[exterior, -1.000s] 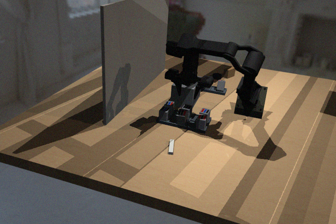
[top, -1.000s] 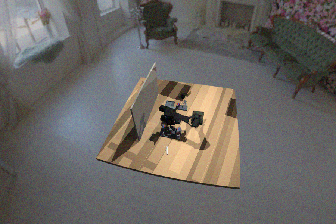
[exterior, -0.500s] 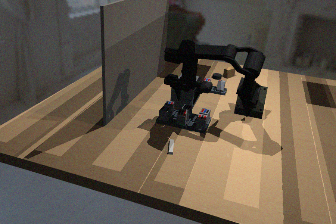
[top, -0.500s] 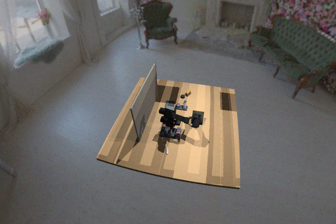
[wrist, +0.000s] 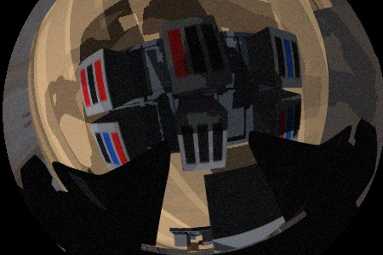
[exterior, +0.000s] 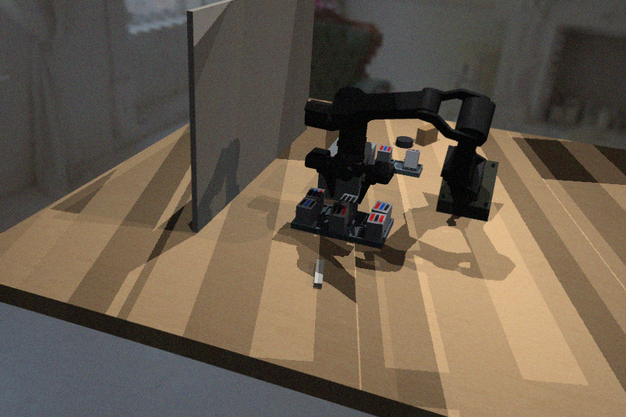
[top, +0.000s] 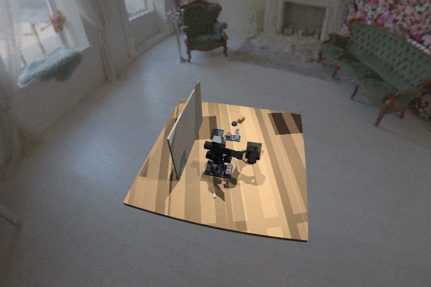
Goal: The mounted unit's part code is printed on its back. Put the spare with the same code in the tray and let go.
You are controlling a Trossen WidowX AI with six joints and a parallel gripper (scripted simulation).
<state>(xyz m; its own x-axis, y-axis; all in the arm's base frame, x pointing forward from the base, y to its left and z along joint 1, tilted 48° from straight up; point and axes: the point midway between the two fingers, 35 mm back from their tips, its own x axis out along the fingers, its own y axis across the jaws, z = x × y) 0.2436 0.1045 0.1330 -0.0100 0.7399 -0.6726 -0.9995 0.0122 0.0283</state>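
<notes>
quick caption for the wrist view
Part-open jaws hover over a rack of striped spare blocks, the black-striped one nearest.

Six dark grey stripe-coded spare blocks [exterior: 378,213] on one dark rack base [exterior: 301,224]; two more striped blocks [exterior: 412,158] on second flat holder [exterior: 399,166]; one black round puck [exterior: 404,141]; one tan wooden block [exterior: 426,135]; one small white bar [exterior: 317,272]; one upright grey panel [exterior: 243,99].
</notes>
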